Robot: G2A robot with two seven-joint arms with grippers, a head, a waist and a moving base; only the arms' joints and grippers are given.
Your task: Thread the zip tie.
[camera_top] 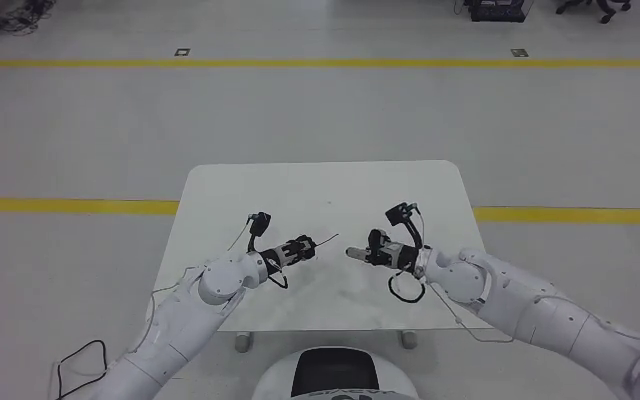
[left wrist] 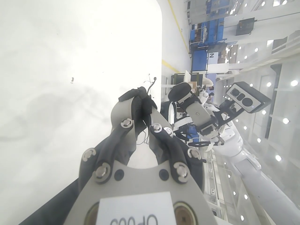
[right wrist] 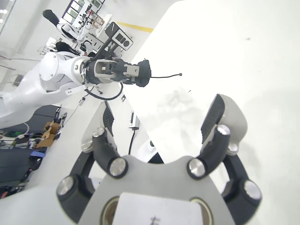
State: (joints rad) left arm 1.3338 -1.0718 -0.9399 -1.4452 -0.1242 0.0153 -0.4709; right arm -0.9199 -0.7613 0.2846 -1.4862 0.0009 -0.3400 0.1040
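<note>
We see the left gripper (right wrist: 143, 73) clamped on one end of the thin black zip tie (right wrist: 167, 76). The rest of the tie sticks out above the white table (camera_top: 320, 190) toward the right gripper (right wrist: 164, 111). That gripper's jaws stand apart, holding nothing, and it faces the tie's tip, near it but not touching.
</note>
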